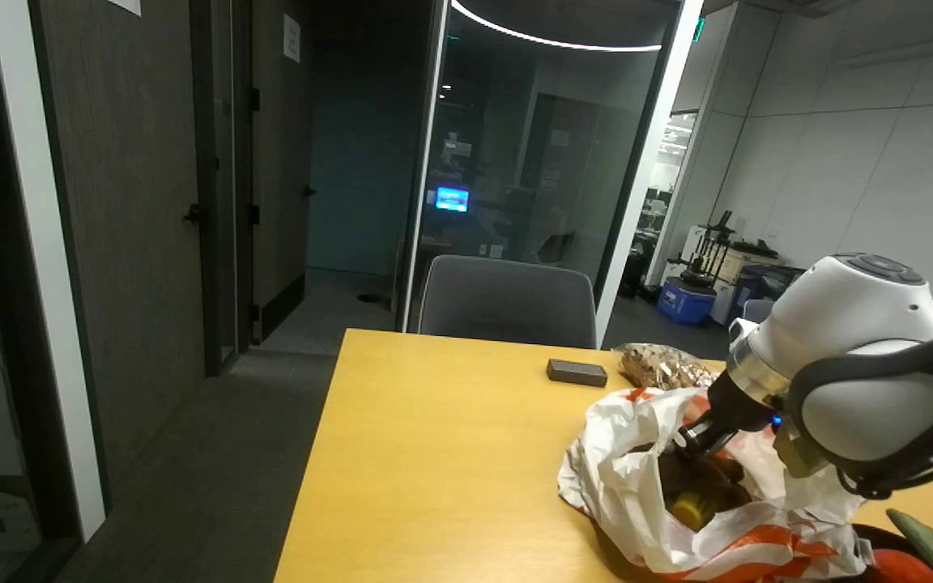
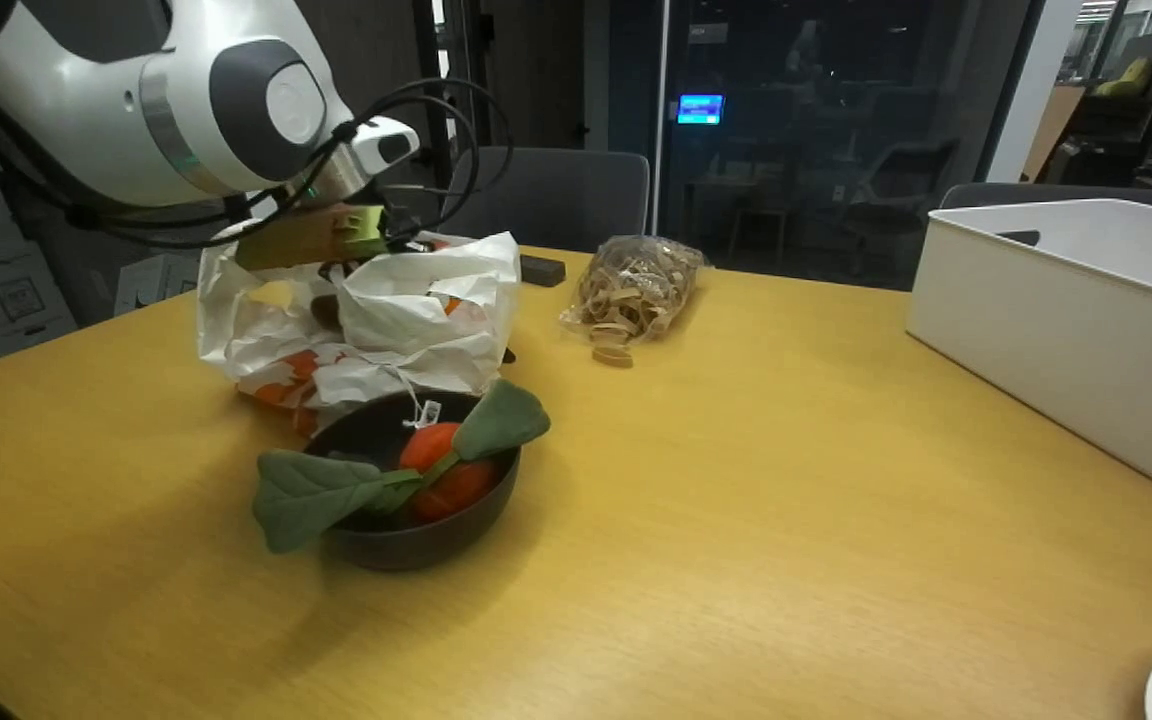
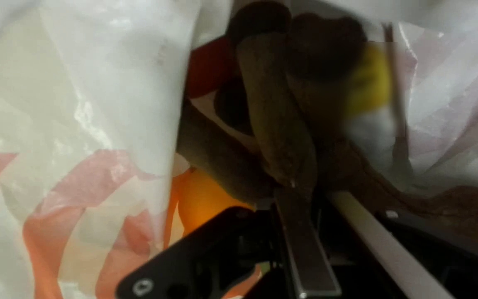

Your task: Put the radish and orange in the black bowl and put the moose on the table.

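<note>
One gripper [image 3: 311, 197], one radish [image 2: 458, 493], one bowl [image 2: 414, 548]

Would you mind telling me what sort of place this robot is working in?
Probably an office or meeting room: a glass partition stands behind the table, and a gray chair sits at the table's edge.

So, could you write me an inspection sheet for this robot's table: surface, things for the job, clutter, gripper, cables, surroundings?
Surface: yellow table.
Job's things: leafy red radish in the black bowl; in the white shopping bag, what looks like the moose and possibly the orange.
Clutter: dark block, clear packet of tan rings, white bin.
Gripper: inside the bag, at the moose; cannot tell whether it holds it.
Cables: black, looped along the arm.
Surroundings: grey chair, door, glass wall.
</note>
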Available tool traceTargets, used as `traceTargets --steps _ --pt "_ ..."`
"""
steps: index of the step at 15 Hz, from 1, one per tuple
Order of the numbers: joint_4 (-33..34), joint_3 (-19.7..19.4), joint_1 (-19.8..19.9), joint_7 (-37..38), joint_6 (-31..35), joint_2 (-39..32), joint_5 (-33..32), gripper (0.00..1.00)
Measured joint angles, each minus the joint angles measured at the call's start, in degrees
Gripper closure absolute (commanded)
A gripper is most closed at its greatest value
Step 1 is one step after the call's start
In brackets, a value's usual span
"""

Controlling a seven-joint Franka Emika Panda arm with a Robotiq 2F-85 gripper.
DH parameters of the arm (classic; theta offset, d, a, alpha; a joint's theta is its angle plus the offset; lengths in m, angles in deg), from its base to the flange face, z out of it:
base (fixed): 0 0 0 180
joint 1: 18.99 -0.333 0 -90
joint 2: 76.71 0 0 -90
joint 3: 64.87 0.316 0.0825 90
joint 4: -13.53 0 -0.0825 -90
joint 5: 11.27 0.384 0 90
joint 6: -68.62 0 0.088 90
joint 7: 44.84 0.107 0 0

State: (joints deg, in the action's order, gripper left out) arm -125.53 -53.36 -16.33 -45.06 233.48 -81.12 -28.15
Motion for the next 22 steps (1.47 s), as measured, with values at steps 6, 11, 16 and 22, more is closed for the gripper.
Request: traceTargets --steps 6,11,16,22 --pt "-2.3 0.9 -0.4 -22.4 -8.6 7.9 25.9 0.97" --pt "-5.9 -5.1 -1.2 -17.2 -13.9 18.8 17.4 0.97" --pt "-9.6 -2.1 5.3 3.0 -14.8 26.9 -6.3 0.97" --pt "-11.8 -1.2 7.8 18.0 -14.4 32.7 -8.6 0.97"
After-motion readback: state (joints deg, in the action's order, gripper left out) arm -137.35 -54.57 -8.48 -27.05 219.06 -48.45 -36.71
